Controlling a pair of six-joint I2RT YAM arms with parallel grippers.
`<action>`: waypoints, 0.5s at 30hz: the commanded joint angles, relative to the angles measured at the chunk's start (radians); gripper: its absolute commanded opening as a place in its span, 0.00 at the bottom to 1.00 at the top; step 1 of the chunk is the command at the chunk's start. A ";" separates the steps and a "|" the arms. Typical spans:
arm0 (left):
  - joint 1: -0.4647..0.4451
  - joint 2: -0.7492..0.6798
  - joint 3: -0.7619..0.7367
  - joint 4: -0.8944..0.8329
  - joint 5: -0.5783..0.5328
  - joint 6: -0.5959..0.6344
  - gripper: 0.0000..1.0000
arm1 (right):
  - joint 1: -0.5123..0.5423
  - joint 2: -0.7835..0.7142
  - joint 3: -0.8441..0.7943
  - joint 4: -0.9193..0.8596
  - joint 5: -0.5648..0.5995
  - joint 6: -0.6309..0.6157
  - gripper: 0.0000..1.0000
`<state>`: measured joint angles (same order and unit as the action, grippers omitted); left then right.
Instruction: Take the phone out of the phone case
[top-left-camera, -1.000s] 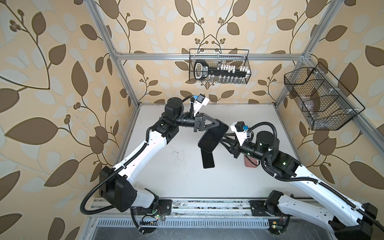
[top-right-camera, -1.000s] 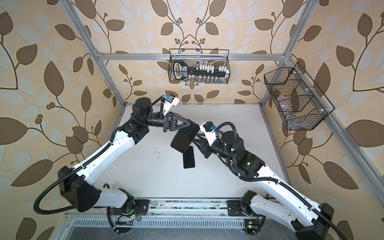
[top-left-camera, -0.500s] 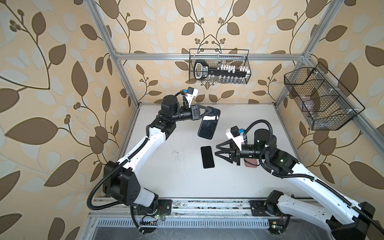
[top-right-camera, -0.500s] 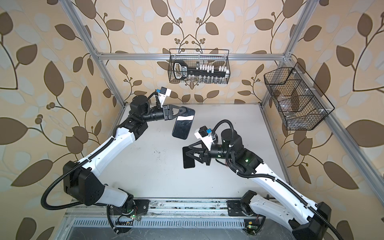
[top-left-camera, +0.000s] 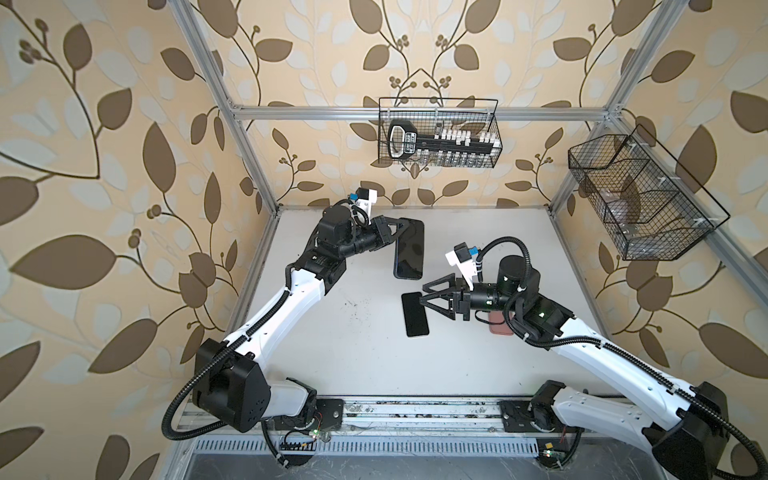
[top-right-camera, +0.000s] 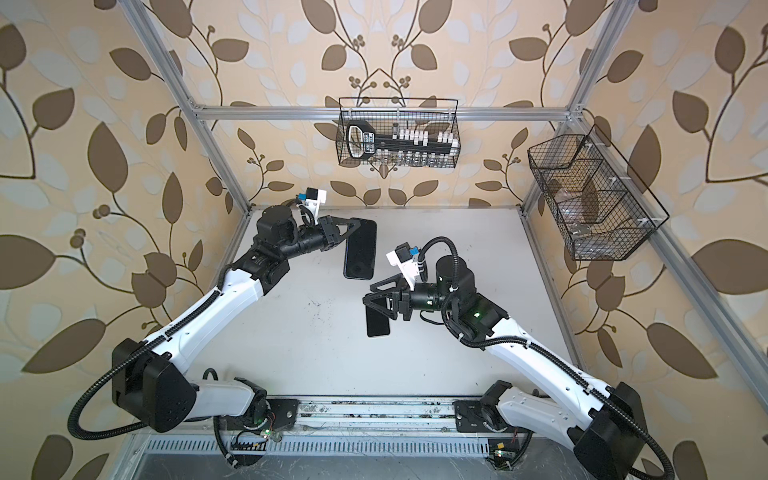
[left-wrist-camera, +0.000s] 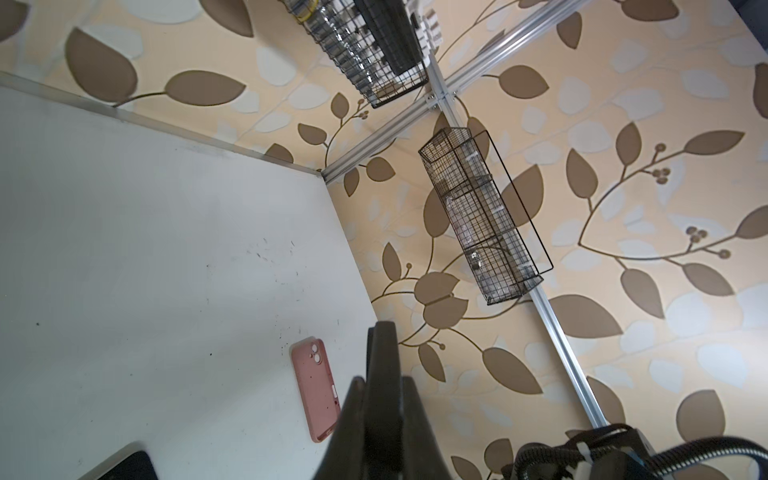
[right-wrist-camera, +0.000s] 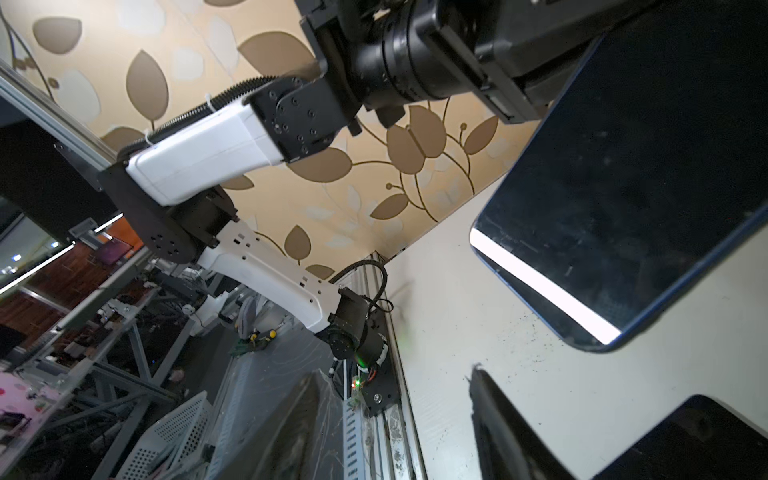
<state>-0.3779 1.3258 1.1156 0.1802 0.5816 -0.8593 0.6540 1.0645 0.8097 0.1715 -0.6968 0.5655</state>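
My left gripper (top-left-camera: 401, 227) (top-right-camera: 351, 226) is shut on the upper end of a dark phone (top-left-camera: 409, 249) (top-right-camera: 360, 249) with a blue rim. The phone hangs above the back of the table, seen edge-on in the left wrist view (left-wrist-camera: 382, 357) and screen-on in the right wrist view (right-wrist-camera: 623, 199). Whether the blue rim is a phone case I cannot tell. My right gripper (top-left-camera: 422, 293) (top-right-camera: 368, 294) (right-wrist-camera: 395, 436) is open and empty over one end of a flat black slab (top-left-camera: 414, 313) (top-right-camera: 377, 326). A pink phone case (left-wrist-camera: 314, 390) (top-left-camera: 498, 329) lies back-up, half under the right arm.
A wire basket (top-left-camera: 438, 133) with a black tool hangs on the back wall. A second basket (top-left-camera: 640, 199) hangs on the right wall. The white table (top-left-camera: 353, 353) ends at a metal rail (top-left-camera: 415, 419) in front and at frame posts at the back corners.
Both grippers met at the phone in mid-table. The left arm has since carried it back and down. The right gripper let go, drew back and opened wider.
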 joint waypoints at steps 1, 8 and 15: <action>0.010 -0.069 -0.048 0.197 -0.096 -0.137 0.00 | -0.014 0.015 -0.056 0.198 0.045 0.226 0.66; 0.010 -0.099 -0.109 0.273 -0.138 -0.193 0.00 | -0.029 0.019 -0.138 0.383 0.101 0.468 0.85; 0.010 -0.073 -0.189 0.445 -0.148 -0.287 0.00 | -0.028 0.005 -0.185 0.458 0.146 0.604 0.86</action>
<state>-0.3779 1.2709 0.9337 0.4362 0.4461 -1.0740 0.6270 1.0821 0.6479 0.5526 -0.5865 1.0641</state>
